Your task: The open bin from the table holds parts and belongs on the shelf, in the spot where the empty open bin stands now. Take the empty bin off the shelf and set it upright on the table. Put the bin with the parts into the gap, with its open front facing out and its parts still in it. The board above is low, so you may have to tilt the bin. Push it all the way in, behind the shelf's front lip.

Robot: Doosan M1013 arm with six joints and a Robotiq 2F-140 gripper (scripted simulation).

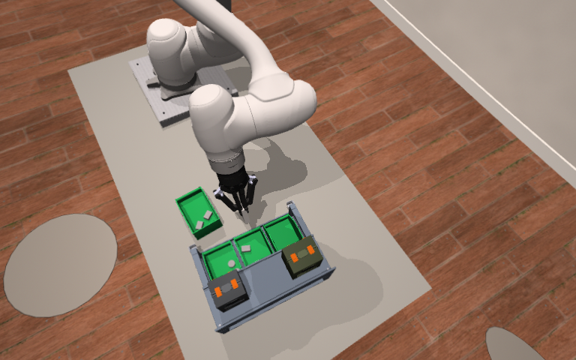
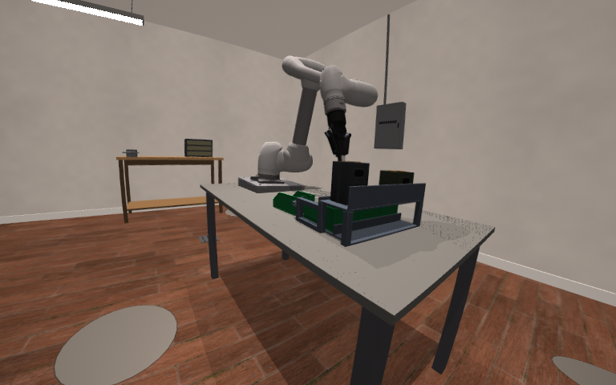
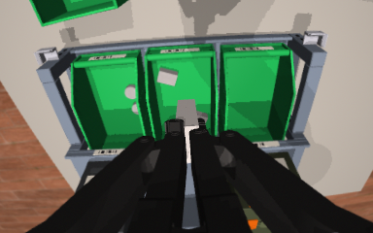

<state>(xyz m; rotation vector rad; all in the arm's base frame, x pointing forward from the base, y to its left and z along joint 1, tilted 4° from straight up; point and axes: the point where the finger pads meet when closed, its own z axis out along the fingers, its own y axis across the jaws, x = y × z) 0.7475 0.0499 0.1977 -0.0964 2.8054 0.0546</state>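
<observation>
The green bin with parts (image 1: 199, 212) sits on the table, left of the grey shelf (image 1: 259, 262); it holds two grey pieces and shows at the top left of the wrist view (image 3: 73, 10). The shelf holds three green open bins. The right one is the empty bin (image 1: 282, 232) (image 3: 256, 92). The middle bin (image 3: 181, 92) and the left bin (image 3: 108, 99) hold parts. My gripper (image 1: 242, 210) (image 3: 186, 113) is shut on nothing and hangs above the table just in front of the shelf, over the middle bin's front. It touches no bin.
A dark grey toolbox (image 1: 228, 290) and an olive toolbox (image 1: 302, 256) stand on the shelf's top board. The arm's base plate (image 1: 182, 91) is at the far end of the table. A wooden side table (image 2: 168, 181) stands by the wall.
</observation>
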